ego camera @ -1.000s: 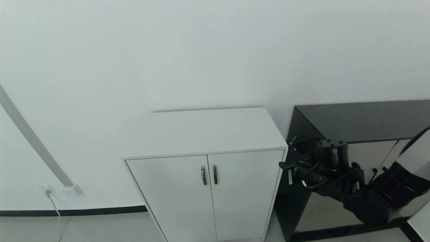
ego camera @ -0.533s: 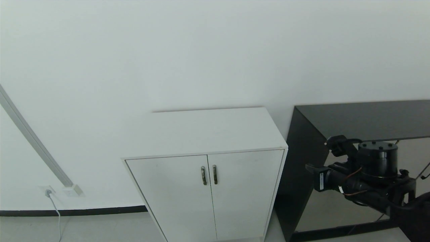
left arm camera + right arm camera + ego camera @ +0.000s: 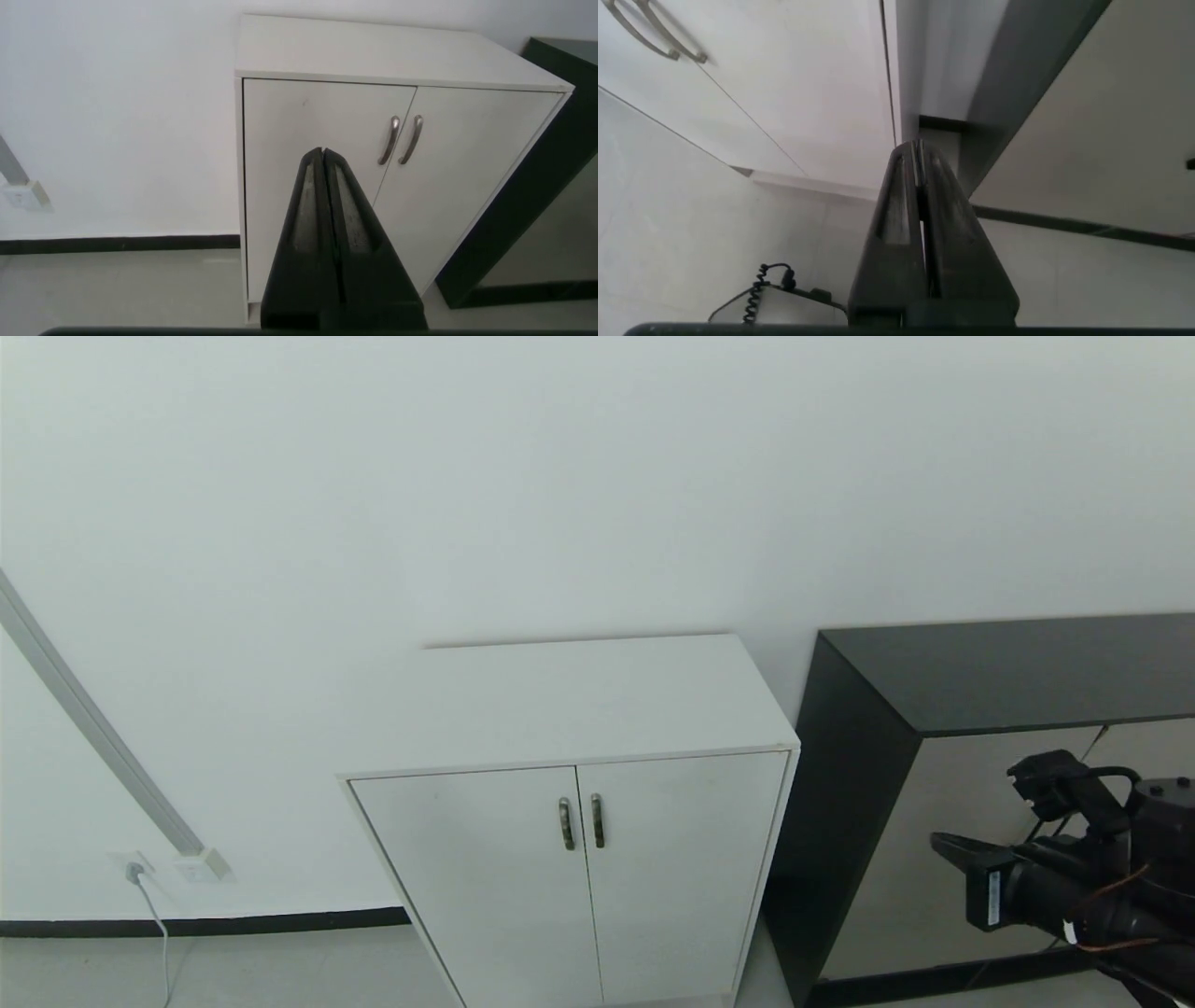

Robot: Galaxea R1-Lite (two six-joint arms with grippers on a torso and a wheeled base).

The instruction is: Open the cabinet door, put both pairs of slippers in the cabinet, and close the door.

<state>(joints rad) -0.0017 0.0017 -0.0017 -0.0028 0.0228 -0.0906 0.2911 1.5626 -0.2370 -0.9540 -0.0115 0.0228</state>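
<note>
White cabinet (image 3: pixel 569 705) sits against the wall with both doors shut, and a black cabinet (image 3: pixel 1008 672) is just beside it on the robot's right. Left gripper (image 3: pixel 322 157) has its fingers pressed together on nothing and is aimed at the left door. Right gripper (image 3: pixel 919 149) is squeezed closed too, off in front of the black cabinet. The risk is that the two handles (image 3: pixel 566 823) sit super close together. A closed pincer would probably just bump the door, or it could snag both handles.

white cabinet (image 3: pixel 571 705) left of black cabinet, socket (image 3: pixel 133 869) far left
</note>
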